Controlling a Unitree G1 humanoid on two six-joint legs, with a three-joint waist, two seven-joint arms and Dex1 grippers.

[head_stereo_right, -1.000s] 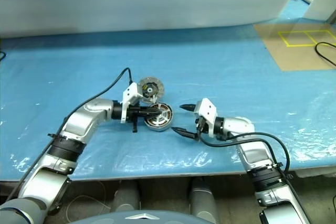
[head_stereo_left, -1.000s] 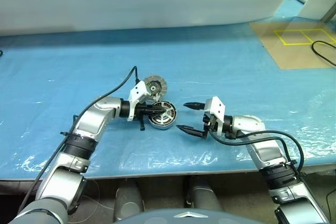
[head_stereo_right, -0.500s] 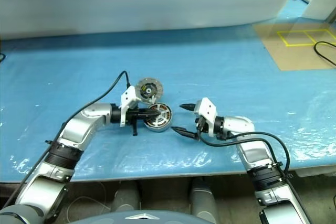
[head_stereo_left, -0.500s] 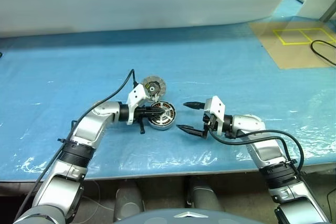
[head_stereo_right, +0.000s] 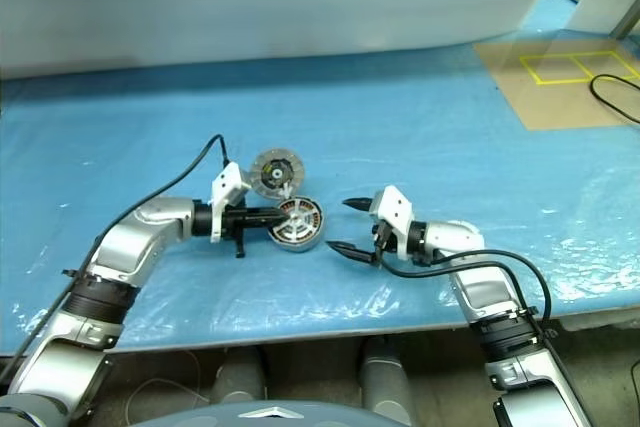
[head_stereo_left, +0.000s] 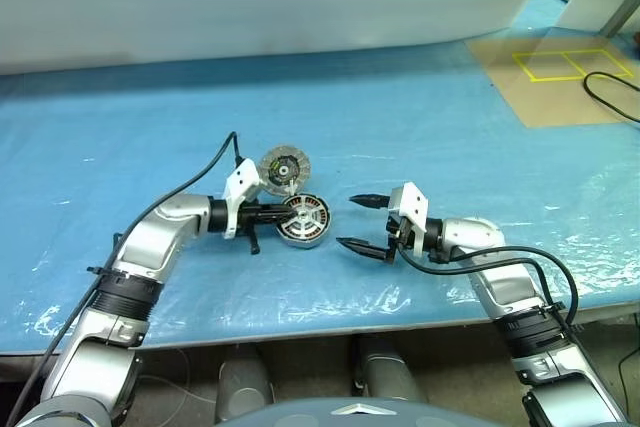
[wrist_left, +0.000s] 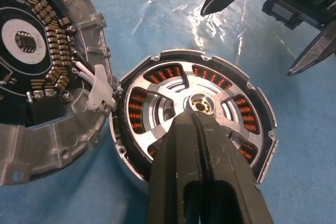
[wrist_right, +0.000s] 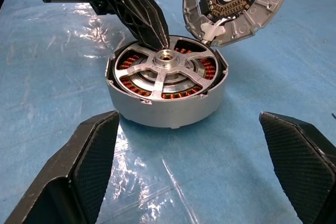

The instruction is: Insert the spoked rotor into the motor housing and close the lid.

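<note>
Near the middle of the blue tabletop (head_stereo_left: 420, 137) sits the motor housing (head_stereo_left: 304, 219), with the spoked rotor (wrist_left: 195, 109) already seated inside its copper windings. Just beyond it, touching its far-left rim, the lid (head_stereo_left: 284, 166) lies circuit-board face up. From the left, the left pincer (head_stereo_left: 283, 214) (fingers pressed together) rests its tips at the rotor's hub. Right of the housing, the right pincer (head_stereo_left: 360, 222) gapes wide, holding nothing

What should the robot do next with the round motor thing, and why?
Probably lift the left hand away, then go for the lid. The spoked rotor already sits inside the motor housing, with the shut left hand's tips resting at its hub. The lid leans beside the housing, not on it yet. The right hand waits open nearby.
</note>
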